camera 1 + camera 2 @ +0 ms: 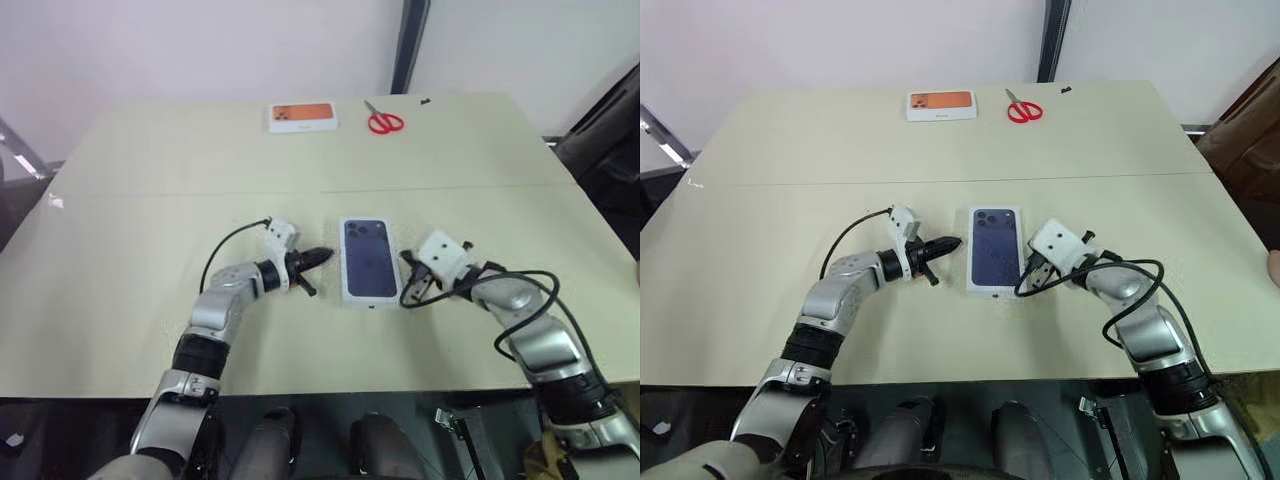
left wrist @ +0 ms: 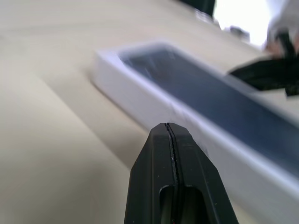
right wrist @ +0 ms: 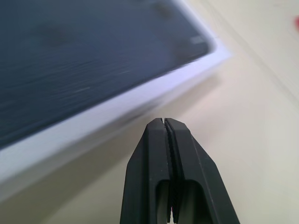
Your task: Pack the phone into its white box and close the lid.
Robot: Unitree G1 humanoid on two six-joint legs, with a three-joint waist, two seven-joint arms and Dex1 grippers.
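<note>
The lid (image 1: 369, 262) sits closed on the table (image 1: 150, 170), flanked by the left pincer (image 1: 322, 256) and right pincer (image 1: 407, 296), both closed and empty.

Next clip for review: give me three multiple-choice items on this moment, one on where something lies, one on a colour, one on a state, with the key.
1. Where are the scissors?
A. at the table's far edge, right of the orange-topped box
B. between the two tools
C. on the lid

2. What colour are the scissors' handles?
A. blue
B. red
C. green

3. How does the lid stand?
A. upside down beside the box
B. held in the air by the left tool
C. on the box, picture up, between two shut tools

Key: 1 A, they lie far back beside the orange-topped box. 2 B, the handles show red. 3 C, the dark phone picture faces up, and the left tool and right tool sit shut on either side.
</note>
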